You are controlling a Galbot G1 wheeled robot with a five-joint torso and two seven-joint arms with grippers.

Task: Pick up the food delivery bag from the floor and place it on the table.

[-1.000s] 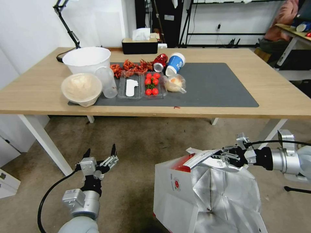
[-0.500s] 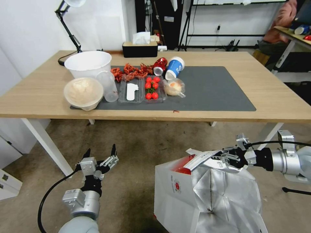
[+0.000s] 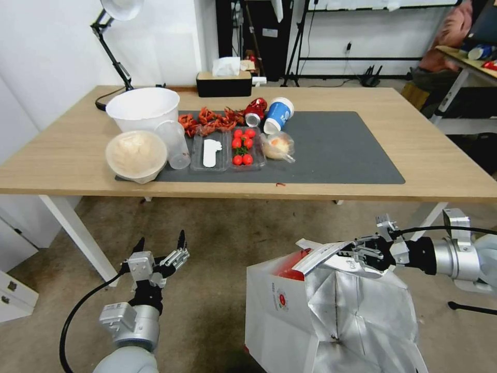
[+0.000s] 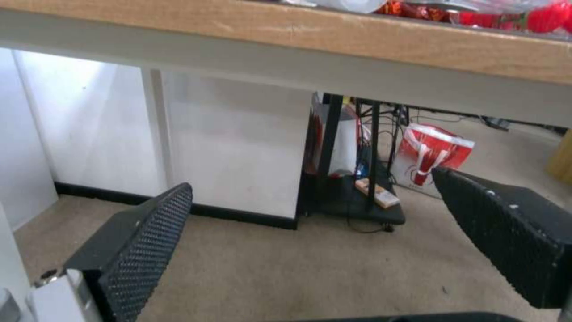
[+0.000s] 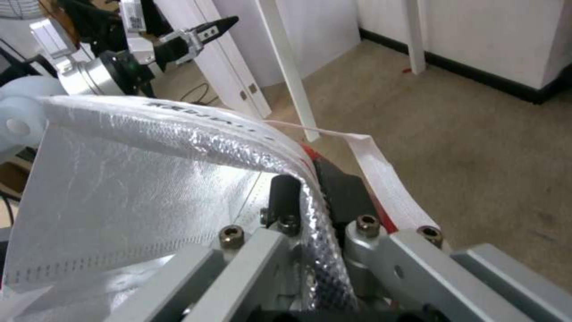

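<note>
The food delivery bag point(image 3: 282, 311), white with red edging and a crinkled silver foil lining, stands low at the near right, in front of the tabletop's point(image 3: 424, 160) near edge and below its level; its base runs out of view, so whether it rests on the floor point(image 3: 228, 233) cannot be told. The right tool point(image 3: 357, 253) reaches in from the right and is clamped on the bag's upper rim; in the right wrist view its two dark pads pinch a fold of the foil-lined wall point(image 5: 178, 147) between them, with a white strap handle point(image 5: 381, 174) trailing just beside the pads. The left tool point(image 3: 159, 247) sits at the near left above the carpet, well apart from the bag, its black fingers point(image 4: 143, 241) spread wide with nothing between them. On the tabletop beyond, a dark grey mat point(image 3: 341, 150) carries, toward its left end, a white bowl point(image 3: 142, 109), a covered bowl point(image 3: 136, 154), a clear tray of cherry tomatoes point(image 3: 242, 147) and a blue paper cup point(image 3: 278, 115) lying on its side. A black tissue box point(image 3: 223, 83) stands at the far edge.
</note>
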